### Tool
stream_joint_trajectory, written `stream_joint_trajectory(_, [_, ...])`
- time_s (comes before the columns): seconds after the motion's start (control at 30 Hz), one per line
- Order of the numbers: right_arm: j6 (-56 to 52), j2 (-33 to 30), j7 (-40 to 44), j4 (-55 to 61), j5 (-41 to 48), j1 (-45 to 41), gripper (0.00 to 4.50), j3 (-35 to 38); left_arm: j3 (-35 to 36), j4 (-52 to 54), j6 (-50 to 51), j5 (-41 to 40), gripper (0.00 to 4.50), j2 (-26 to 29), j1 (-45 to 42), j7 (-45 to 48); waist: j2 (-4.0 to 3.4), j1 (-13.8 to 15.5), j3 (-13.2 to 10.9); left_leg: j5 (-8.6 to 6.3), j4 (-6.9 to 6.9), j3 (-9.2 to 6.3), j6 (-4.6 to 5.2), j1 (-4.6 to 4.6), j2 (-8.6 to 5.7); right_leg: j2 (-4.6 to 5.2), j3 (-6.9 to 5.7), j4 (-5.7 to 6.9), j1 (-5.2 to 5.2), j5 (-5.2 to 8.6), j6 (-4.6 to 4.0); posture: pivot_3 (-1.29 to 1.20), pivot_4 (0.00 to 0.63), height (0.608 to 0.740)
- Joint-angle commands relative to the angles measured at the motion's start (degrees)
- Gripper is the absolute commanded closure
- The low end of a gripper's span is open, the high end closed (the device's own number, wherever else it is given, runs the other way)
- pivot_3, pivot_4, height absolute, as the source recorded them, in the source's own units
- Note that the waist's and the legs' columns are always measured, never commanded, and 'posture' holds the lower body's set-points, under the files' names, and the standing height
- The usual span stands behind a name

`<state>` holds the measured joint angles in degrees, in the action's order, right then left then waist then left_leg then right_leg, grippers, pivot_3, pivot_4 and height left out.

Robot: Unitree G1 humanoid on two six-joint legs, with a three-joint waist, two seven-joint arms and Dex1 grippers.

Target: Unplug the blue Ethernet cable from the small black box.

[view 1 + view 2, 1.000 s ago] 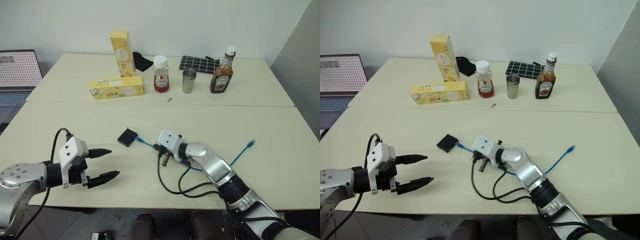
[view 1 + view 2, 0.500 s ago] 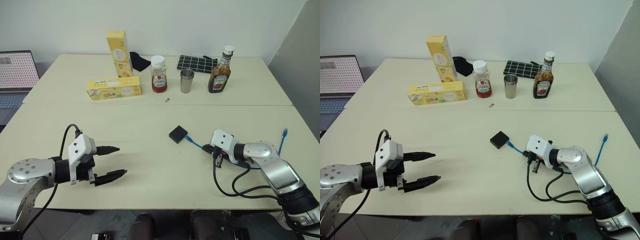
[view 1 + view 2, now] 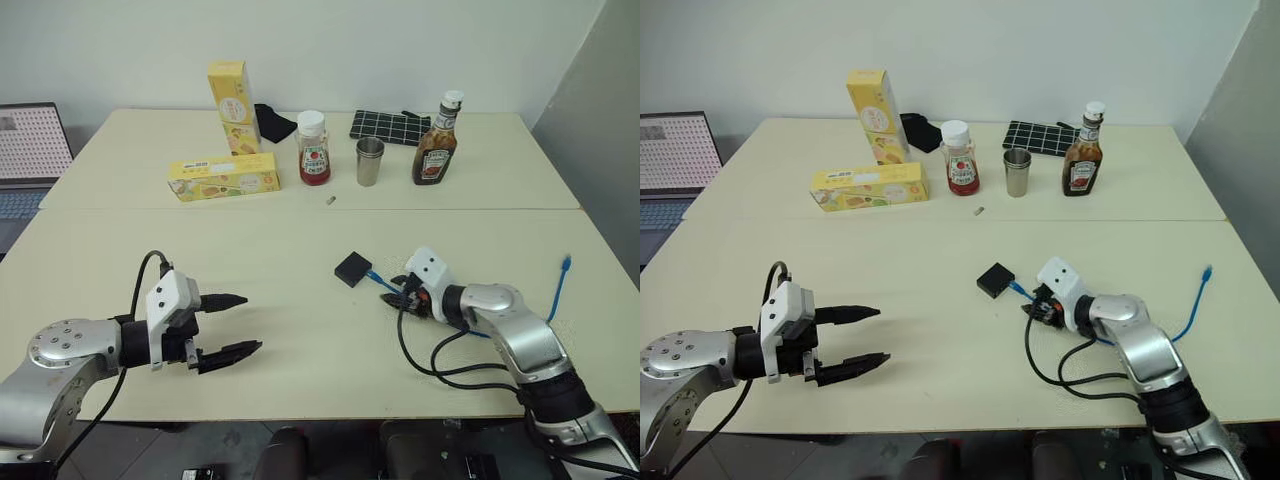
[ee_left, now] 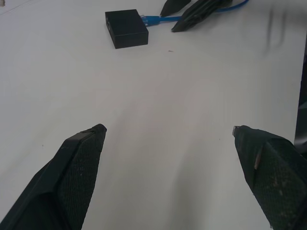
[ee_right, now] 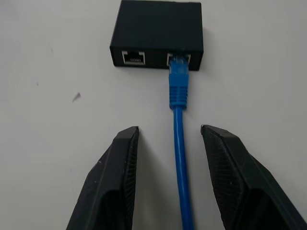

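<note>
Your right gripper [image 5: 165, 139] lies low on the table at the lower right of the head view, its two black fingers [image 5: 112, 177] parted on either side of the blue Ethernet cable [image 5: 180, 143]. In its wrist view the cord runs up the gap between them and neither pad touches it, so the claw is released and grasping nothing. It looks lined up this way so you can close on the cord just behind the plug.

Your left gripper [image 3: 228, 324] hovers at the lower left, jaws spread wide, also empty. It points across the table toward the box, likely waiting to steady it while you pull.

Just past the right fingertips, near the middle of the frame, the small black box [image 3: 352, 268] lies flat. The blue plug sits in one of its two sockets, so the cable is not yet unplugged. The cord trails away toward the right edge, where its free end [image 3: 567, 265] lies.

Far back along the upper part of the frame stand yellow cartons [image 3: 229, 92], a ketchup jar [image 3: 313, 148], a steel cup [image 3: 370, 162] and a sauce bottle [image 3: 433, 141]
</note>
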<state>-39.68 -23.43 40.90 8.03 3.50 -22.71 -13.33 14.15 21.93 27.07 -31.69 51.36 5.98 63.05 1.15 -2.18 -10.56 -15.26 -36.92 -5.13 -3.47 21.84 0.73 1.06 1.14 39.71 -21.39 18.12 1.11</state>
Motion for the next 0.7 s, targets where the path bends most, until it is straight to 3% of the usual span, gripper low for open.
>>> stream_joint_trajectory(0.03, [1.8,1.9,-3.1,-4.2,-1.4,-1.6,2.33,-1.1,0.0,1.3,0.0,-1.3,0.0,-0.5,-0.7,-0.1,0.0,-0.1,0.0,0.0,0.0,0.03,0.0,-0.02,0.0,0.0,0.02,0.02,0.0,0.0,0.0,0.0,0.15,0.74])
stream_joint_trajectory(0.2, [2.4,3.4,-4.5,-7.2,-1.5,-3.2,2.33,-1.3,-0.8,0.0,-0.5,-0.8,0.0,-1.1,-1.4,0.2,0.0,-0.1,0.0,0.0,-0.02,0.04,0.0,-0.04,-0.01,0.0,0.03,0.06,0.0,0.0,0.0,0.0,0.15,0.74])
stream_joint_trajectory(0.3, [3.3,3.1,-4.8,-8.1,-1.9,-3.8,2.82,-1.6,-1.1,-1.0,-0.8,-0.5,0.0,-1.7,-1.7,0.2,0.0,-0.1,0.0,0.0,-0.02,0.05,0.0,-0.06,-0.01,0.0,0.03,0.11,0.0,0.0,0.0,0.0,0.15,0.74])
stream_joint_trajectory(0.5, [5.7,1.5,-4.5,-7.5,-3.0,-4.3,4.27,-2.6,-0.7,-3.1,0.1,-1.2,0.0,-3.9,-3.3,-1.7,0.0,0.0,0.0,0.0,-0.03,0.06,0.0,-0.06,-0.02,0.01,0.05,0.13,0.0,0.0,0.0,0.0,0.15,0.74])
stream_joint_trajectory(0.7, [17.0,-1.6,1.6,-1.2,-3.1,-6.0,4.34,-5.3,1.4,-3.6,8.5,-9.9,0.0,-7.6,-7.3,-4.9,0.0,0.3,0.0,0.0,-0.07,0.0,0.0,0.05,-0.02,0.02,0.0,0.14,-0.03,0.0,0.01,0.0,0.15,0.74])
